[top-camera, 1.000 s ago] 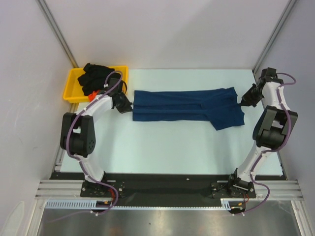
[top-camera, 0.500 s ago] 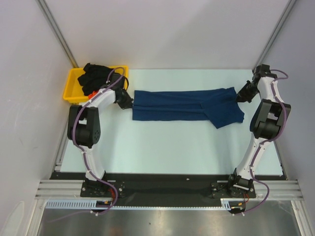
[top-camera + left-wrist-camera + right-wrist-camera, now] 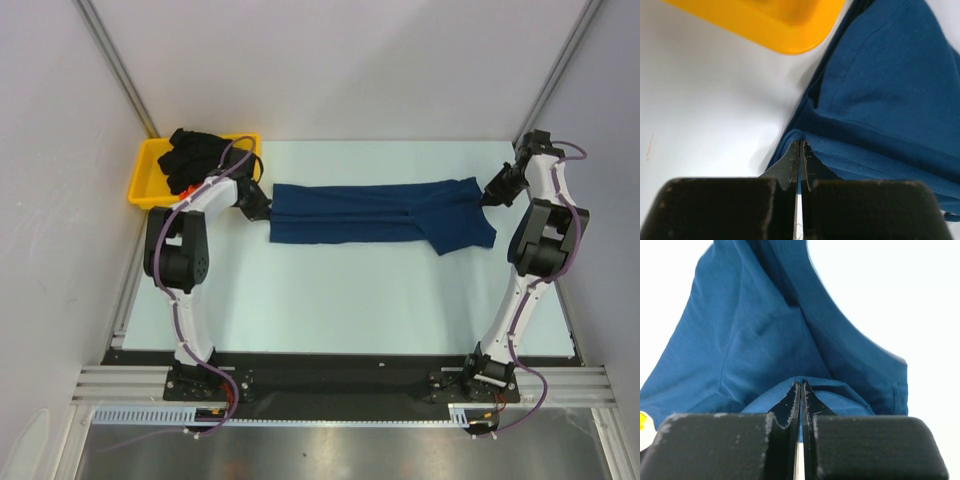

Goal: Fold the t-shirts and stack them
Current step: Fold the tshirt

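Note:
The navy blue t-shirt [image 3: 380, 214] lies folded into a long band across the far part of the table, print hidden. My left gripper [image 3: 262, 206] is shut on its left edge; the wrist view shows the jaws pinched on a blue fold [image 3: 800, 146]. My right gripper [image 3: 491, 191] is shut on its right edge, the cloth [image 3: 765, 335] bunched at the jaw tips [image 3: 801, 386]. A black t-shirt [image 3: 198, 152] and a bit of the orange-red one [image 3: 187, 189] lie in the yellow tray [image 3: 146, 176].
The yellow tray stands at the far left corner, close to my left gripper; its corner shows in the left wrist view [image 3: 785, 25]. Grey walls and metal frame posts enclose the table on three sides.
Both grippers have moved a little farther back with the shirt's ends, the right one most. The shirt's right part has shifted slightly; both stay shut on the cloth.

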